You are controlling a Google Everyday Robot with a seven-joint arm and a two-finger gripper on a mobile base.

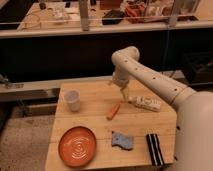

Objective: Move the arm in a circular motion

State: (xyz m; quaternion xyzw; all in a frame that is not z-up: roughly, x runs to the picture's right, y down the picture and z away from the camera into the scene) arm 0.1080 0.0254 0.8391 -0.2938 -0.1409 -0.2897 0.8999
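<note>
The cream-white arm of thick rounded segments with small dark dots reaches from the lower right up and over the wooden table. It bends at an elbow near the table's far edge and points down. Its gripper, a tapered yellowish tip, hangs above the table's far middle, just left of a white bottle lying on its side and above an orange carrot. It holds nothing that I can see.
A white cup stands at the far left. An orange plate lies at the front left, a blue sponge at the front middle, a black-and-white striped object at the front right. A dark counter runs behind the table.
</note>
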